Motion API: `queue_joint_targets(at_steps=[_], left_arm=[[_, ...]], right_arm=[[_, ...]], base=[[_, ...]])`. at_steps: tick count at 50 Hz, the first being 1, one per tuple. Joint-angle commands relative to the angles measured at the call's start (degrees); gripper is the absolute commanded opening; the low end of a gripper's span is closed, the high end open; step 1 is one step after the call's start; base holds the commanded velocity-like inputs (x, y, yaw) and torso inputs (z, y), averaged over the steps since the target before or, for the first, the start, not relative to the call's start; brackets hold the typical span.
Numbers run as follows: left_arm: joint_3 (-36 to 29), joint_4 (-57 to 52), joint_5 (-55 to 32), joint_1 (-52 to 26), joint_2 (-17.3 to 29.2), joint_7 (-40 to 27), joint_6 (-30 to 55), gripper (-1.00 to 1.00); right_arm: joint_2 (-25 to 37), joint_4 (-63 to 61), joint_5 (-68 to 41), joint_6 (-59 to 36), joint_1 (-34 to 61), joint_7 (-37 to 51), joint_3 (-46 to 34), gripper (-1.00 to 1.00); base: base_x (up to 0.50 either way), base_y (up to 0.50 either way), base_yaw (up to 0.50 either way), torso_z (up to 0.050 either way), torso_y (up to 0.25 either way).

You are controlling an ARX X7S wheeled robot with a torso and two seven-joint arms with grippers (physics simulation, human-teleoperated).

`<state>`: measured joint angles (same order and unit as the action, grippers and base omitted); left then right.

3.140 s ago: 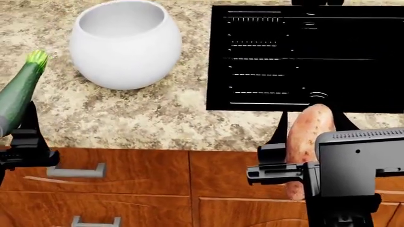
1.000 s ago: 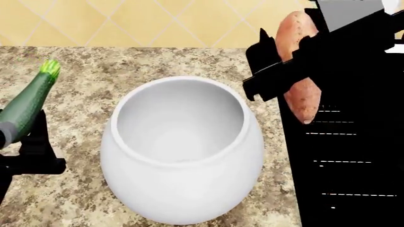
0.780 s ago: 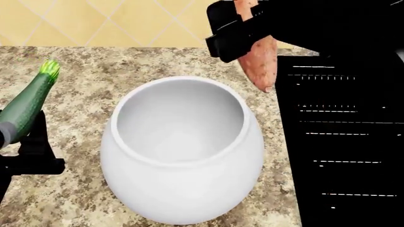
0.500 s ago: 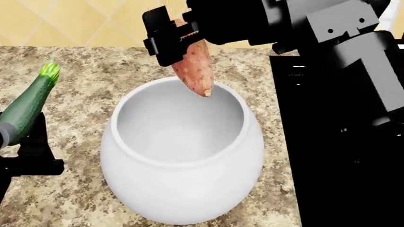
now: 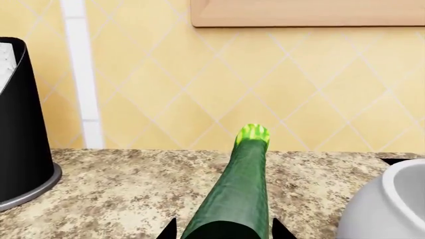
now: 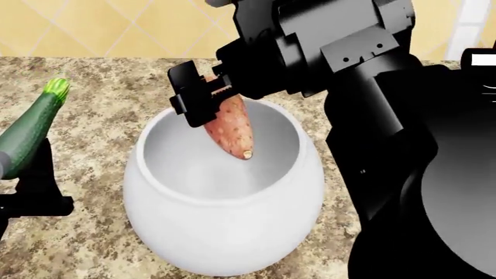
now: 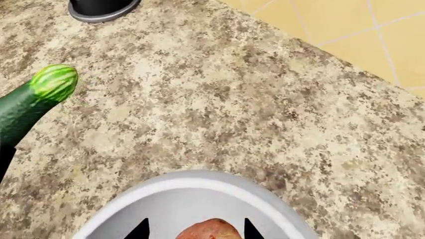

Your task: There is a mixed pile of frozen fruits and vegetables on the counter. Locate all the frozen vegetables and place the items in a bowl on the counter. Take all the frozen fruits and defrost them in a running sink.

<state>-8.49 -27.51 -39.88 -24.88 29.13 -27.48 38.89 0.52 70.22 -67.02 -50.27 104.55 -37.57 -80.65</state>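
Right hand point(image 6: 203, 103): clamped on sweet potato point(image 6: 230, 127), which hangs tip-down inside the mouth of the white bowl point(image 6: 225, 232) on the speckled bench point(image 6: 101, 93). Left hand point(image 6: 27, 180): clamped on zucchini point(image 6: 27, 131), raised beside the bowl, clear of it; black canister point(image 5: 20, 124) stands near the tiled wall point(image 5: 199, 74)

I count one white bowl point(image 6: 223, 232), one sweet potato point(image 6: 230, 129), one zucchini point(image 6: 29, 129), and one black canister point(image 5: 20, 129) at the left of the left wrist view.
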Motion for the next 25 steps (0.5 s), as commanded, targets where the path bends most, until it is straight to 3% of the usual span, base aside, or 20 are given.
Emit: queue_joint_targets(at_steps=[1, 23, 24, 25], left_arm=[[0.7, -0.2, -0.7, 0.0, 0.3, -0.5, -0.4, -1.0], [-0.6, 0.8, 0.0, -0.6, -0.2, -0.6, -0.6, -1.0], [-0.5, 0.2, -0.3, -0.5, 0.1, -0.7, -0.2, -1.0], [-0.3, 0.2, -0.5, -0.3, 0.3, -0.6, -0.3, -1.0]], right_arm=[[-0.5, 0.1, -2.3, 1.3, -1.4, -0.5, -3.4, -1.0], [-0.5, -0.9, -2.5, 1.7, -2.8, -0.8, -4.9, -1.0], [-0.5, -0.6, -2.8, 1.8, -2.0, -0.5, -4.5, 1.0], [-0.5, -0.6, -2.9, 1.8, -1.6, -0.5, -4.4, 1.0]], base=[[0.0, 0.0, 0.0, 0.0, 0.0], [0.0, 0.0, 0.0, 0.0, 0.001], [0.0, 0.0, 0.0, 0.0, 0.0], [0.0, 0.0, 0.0, 0.0, 0.0]])
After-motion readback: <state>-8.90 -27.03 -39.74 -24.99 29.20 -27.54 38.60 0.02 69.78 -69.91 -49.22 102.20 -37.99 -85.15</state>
